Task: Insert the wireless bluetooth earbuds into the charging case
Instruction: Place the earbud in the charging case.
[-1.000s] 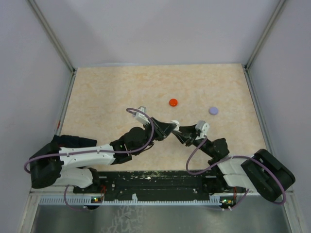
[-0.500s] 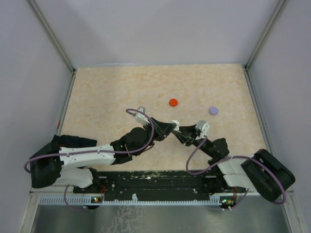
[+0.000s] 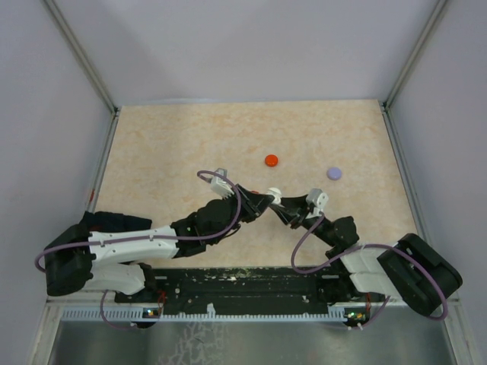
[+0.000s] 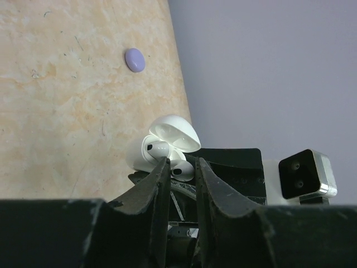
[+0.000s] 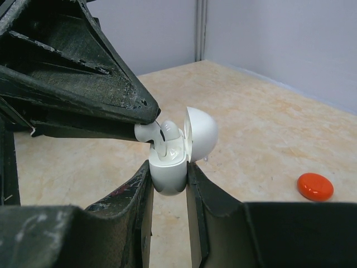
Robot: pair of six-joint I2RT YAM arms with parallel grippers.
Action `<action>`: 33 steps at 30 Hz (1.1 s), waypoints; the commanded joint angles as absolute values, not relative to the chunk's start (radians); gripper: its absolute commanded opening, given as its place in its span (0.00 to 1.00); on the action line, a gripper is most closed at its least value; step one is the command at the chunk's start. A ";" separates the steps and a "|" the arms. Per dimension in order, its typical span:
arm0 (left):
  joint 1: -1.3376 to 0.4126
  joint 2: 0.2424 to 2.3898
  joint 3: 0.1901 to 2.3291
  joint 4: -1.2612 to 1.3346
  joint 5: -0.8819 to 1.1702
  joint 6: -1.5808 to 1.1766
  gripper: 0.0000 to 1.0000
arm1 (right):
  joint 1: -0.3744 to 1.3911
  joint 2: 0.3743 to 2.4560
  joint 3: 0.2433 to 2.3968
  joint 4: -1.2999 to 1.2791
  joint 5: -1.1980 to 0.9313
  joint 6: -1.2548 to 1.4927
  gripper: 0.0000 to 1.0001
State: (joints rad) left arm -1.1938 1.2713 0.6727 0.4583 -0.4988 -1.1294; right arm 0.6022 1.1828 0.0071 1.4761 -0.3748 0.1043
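right gripper (image 5: pixel 169 181) clamps charging case (image 5: pixel 170 164) | left gripper (image 4: pixel 182 164) grip unclear | beige tabletop (image 3: pixel 167 144), grey walls (image 3: pixel 251 46)

The left arm (image 3: pixel 129 242) and right arm (image 3: pixel 364 265) wear white shells over black joints, each trailed by a looping purple cable (image 3: pixel 241 201). Black wedge fingers (image 4: pixel 149 209) look scuffed, possibly paint-chipped. A silvery twin-lens camera (image 4: pixel 307 174) rides one wrist.

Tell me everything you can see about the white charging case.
The charging case is a small, rounded shell of glossy white plastic, its domed lid hinged open. The right gripper pinches its lower body between both fingers, above the table. One white earbud sits in it; a second earbud is at the left gripper's tips, partly in the opening; whether it is gripped is unclear.
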 commanded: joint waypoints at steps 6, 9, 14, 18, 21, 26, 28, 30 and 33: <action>-1.197 1.265 0.698 0.351 -0.509 -1.090 0.32 | 0.612 1.167 0.005 1.627 -0.377 0.108 0.00; -1.197 1.269 0.713 0.343 -0.490 -1.067 0.34 | 0.612 1.172 0.006 1.629 -0.379 0.108 0.00; -1.198 1.261 0.719 0.336 -0.460 -1.042 0.38 | 0.612 1.180 0.006 1.634 -0.381 0.111 0.00; -1.197 1.255 0.723 0.320 -0.437 -1.035 0.39 | 0.612 1.184 0.008 1.636 -0.381 0.112 0.00; -1.198 1.257 0.728 0.307 -0.411 -1.031 0.40 | 0.612 1.188 0.008 1.639 -0.382 0.112 0.00; -1.199 1.261 0.741 0.286 -0.369 -1.010 0.40 | 0.612 1.190 0.009 1.637 -0.383 0.110 0.00; -1.201 1.262 0.748 0.274 -0.358 -0.999 0.40 | 0.612 1.189 0.009 1.635 -0.383 0.109 0.00; -1.203 1.266 0.758 0.260 -0.348 -0.988 0.41 | 0.612 1.189 0.009 1.632 -0.383 0.109 0.00; -1.205 1.272 0.771 0.255 -0.341 -0.965 0.42 | 0.612 1.189 0.011 1.631 -0.386 0.110 0.00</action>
State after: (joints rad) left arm -1.1969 1.2629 0.7345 0.3008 -0.3759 -1.0119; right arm 0.6022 1.1946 0.0074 1.5246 -0.3752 0.1051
